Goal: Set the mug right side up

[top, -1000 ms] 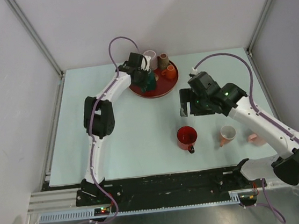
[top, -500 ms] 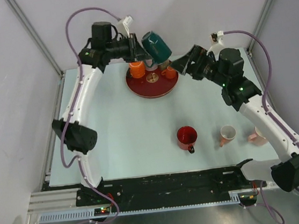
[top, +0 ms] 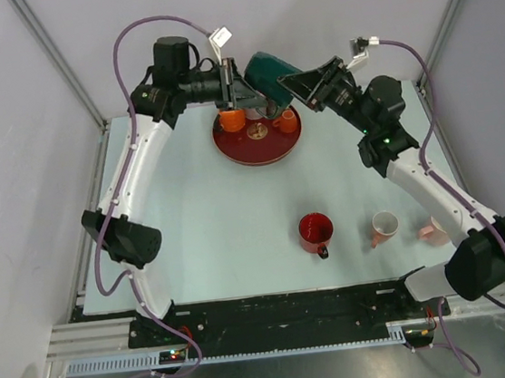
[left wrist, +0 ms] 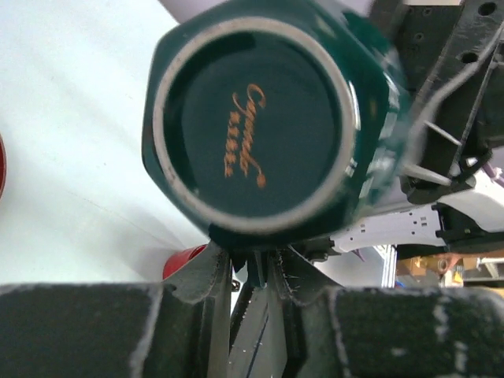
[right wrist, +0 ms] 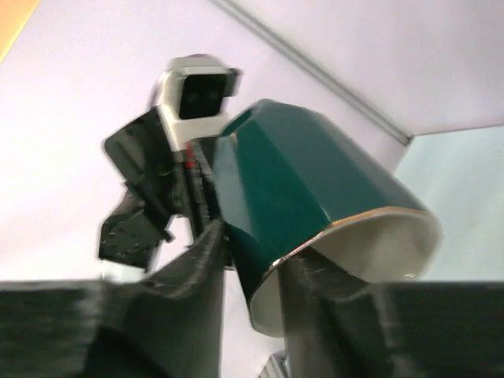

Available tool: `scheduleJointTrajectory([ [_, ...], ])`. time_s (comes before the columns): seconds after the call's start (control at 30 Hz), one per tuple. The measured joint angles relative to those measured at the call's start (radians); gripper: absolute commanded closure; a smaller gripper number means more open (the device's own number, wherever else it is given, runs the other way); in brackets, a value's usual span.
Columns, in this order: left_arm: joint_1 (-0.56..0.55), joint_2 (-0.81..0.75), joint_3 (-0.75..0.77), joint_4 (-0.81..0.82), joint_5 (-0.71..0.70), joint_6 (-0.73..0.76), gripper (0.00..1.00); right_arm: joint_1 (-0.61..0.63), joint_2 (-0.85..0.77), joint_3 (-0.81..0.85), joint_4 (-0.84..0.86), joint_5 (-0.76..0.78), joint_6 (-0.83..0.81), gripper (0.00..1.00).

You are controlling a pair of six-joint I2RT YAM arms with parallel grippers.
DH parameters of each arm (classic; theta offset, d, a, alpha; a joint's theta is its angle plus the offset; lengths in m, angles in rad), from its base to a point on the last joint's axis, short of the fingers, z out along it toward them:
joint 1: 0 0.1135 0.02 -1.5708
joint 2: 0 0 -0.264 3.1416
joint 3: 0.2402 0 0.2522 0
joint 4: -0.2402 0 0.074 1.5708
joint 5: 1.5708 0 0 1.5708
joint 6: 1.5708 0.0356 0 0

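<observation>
The dark green mug hangs in the air above the red tray, lying on its side. Its base faces the left wrist camera and its cream-lined mouth faces the right arm. My left gripper is shut on the mug's handle, which shows as a thin green strip between its fingertips. My right gripper has come in from the right. One of its fingers is inside the mouth and the other lies against the outer wall, pinching the rim.
Two orange cups and a small brass piece stand on the tray below the mug. A red mug, a pink mug on its side and another pink piece lie on the near right of the table.
My left gripper lifted the green mug off the tray and turned it sideways. My right gripper rose, swung left to the mug's mouth and closed on its rim.
</observation>
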Motion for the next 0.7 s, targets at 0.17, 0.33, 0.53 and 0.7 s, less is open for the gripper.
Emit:
scheduleJointTrajectory([
  [0.17,0.001,-0.003,-0.071,0.008,-0.017,0.01,0.12,0.015,0.035,0.019,0.037,-0.043,0.045,1.0],
  [0.33,0.061,-0.095,-0.26,0.011,-0.141,0.143,0.01,0.035,0.037,0.077,-0.313,0.08,-0.148,1.0],
  [0.53,0.218,-0.262,-0.516,-0.023,-0.592,0.431,0.0,0.256,0.148,0.378,-0.882,0.318,-0.471,1.0],
  [0.7,0.325,-0.292,-0.585,-0.031,-0.868,0.544,0.0,0.519,0.372,0.632,-1.19,0.412,-0.629,1.0],
])
